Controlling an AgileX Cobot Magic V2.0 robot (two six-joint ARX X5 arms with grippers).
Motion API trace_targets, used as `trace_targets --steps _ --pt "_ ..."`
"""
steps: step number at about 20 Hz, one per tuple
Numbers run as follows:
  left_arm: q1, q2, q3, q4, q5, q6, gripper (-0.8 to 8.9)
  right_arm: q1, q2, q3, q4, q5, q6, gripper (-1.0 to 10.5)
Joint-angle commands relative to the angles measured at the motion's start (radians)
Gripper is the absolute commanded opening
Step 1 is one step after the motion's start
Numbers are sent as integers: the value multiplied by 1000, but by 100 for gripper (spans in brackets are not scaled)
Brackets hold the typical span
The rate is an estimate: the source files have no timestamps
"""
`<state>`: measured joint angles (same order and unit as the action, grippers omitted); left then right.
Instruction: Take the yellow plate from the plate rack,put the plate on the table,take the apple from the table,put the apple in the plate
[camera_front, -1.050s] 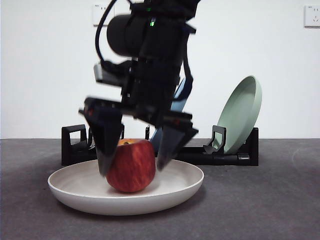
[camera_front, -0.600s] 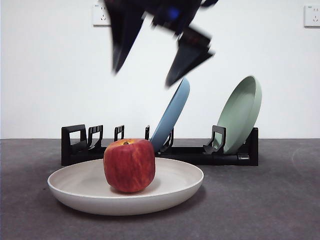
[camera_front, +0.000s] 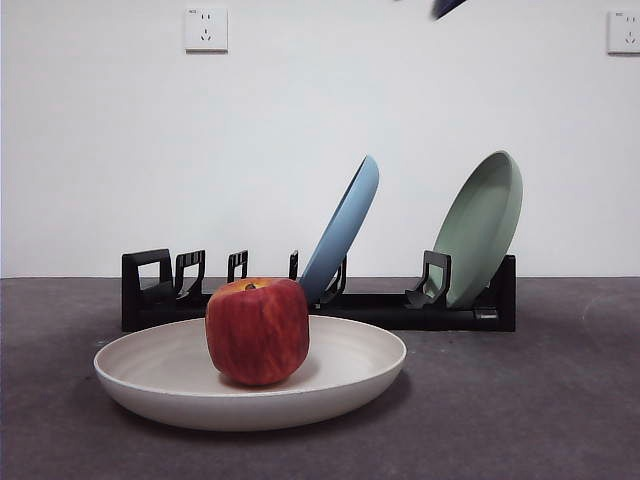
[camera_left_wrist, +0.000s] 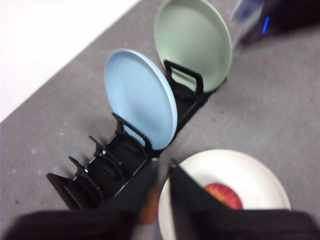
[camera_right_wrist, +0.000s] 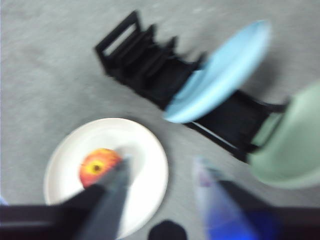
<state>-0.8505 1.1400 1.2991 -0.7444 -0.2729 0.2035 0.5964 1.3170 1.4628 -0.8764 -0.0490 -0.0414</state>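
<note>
With the apple (camera_front: 257, 331) resting in the yellow plate (camera_front: 352, 375) on the table (camera_front: 520, 410), we see the right gripper (camera_right_wrist: 162, 175) spread open and empty high above, left gripper (camera_left_wrist: 164, 167) nearly closed on nothing, so we judge nothing remains but retreating

Right wrist view blurs; the left pincer (camera_left_wrist: 164, 170) perhaps nearly closed.

The front view looks level and close across the counter (camera_front: 520, 420) at the plate rack (camera_front: 320, 300). Both wrist views look steeply down on that rack from higher up, sharing it.
</note>
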Motion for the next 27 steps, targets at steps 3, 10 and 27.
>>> trace_targets --steps 3,10,27 --pt "185 5 -1 -13 92 83 -9 -132 -56 2 -80 3 -20 -11" --pt "521 5 -14 -29 453 -14 -9 -317 -129 -43 -101 -5 -20 -11" --pt "634 -410 -817 660 483 -256 -9 -315 -666 -864 544 0 156 -11"
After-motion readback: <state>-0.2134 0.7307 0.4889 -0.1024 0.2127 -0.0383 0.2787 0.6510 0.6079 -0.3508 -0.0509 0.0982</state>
